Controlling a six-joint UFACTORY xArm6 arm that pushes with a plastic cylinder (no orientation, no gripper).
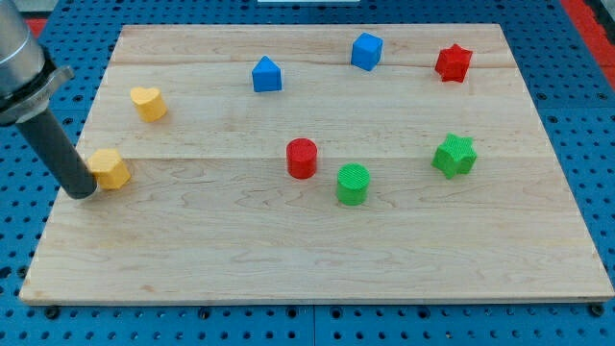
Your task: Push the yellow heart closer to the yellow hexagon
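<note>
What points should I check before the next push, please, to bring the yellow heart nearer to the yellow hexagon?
1. My tip is visible: ok, at the view's left edge of the board.
2. Tip is placed behind the yellow heart for the push: not ok; it stands beside the yellow hexagon, on its left, close or touching.
3. Tip is clear of the hexagon: cannot tell.
4. Path between heart and hexagon is free: ok, no block lies between them.
5. Other blocks are out of the way: ok; the blue triangular block and red cylinder sit far to the right.
</note>
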